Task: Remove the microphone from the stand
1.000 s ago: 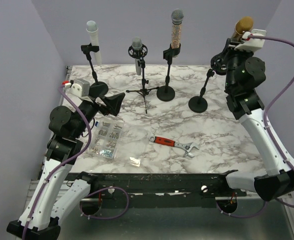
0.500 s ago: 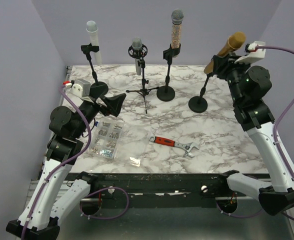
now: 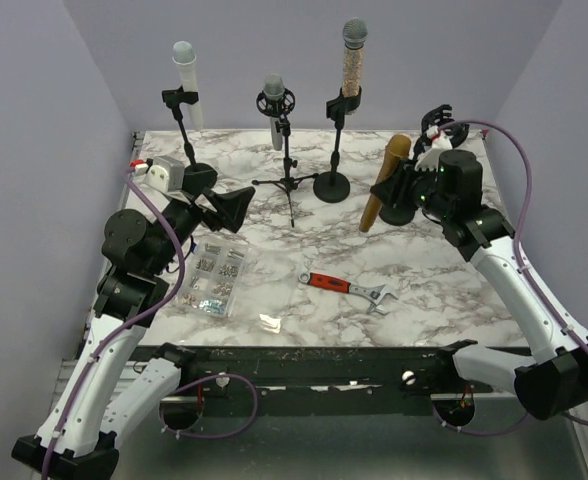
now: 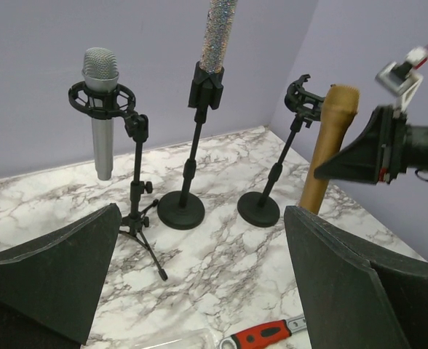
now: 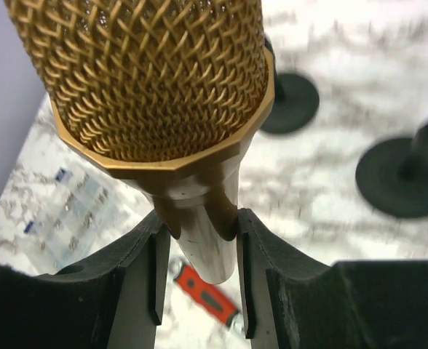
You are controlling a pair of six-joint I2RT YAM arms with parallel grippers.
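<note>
and down it comes: the gold microphone (image 3: 384, 183), high over the back right corner a second ago and swinging down half a second later, now hangs low over the marble table (image 3: 444, 300) just in front of the right-hand stand (image 4: 276, 171). the stand's clip (image 3: 436, 118) sits bare up top, nothing in it, so the lift-out looks done and what remains is the set-down. the right gripper (image 3: 402, 186) is clamped on the microphone's body just below the mesh head; the wrist view shows both fingers (image 5: 254, 269) pressed against the handle with the gold grille filling the top of the view. the mic is tilted, head up, tail angled down and left toward the tabletop. whether the tail has actually touched the marble, i can't tell from here. the left gripper (image 3: 224, 208) hasn't budged in that second: jaws spread wide, nothing between them, parked at the left and looking across at the row of stands. the red-handled wrench (image 3: 349, 287) lies well apart from the mic, so there's room to lay it down.
</note>
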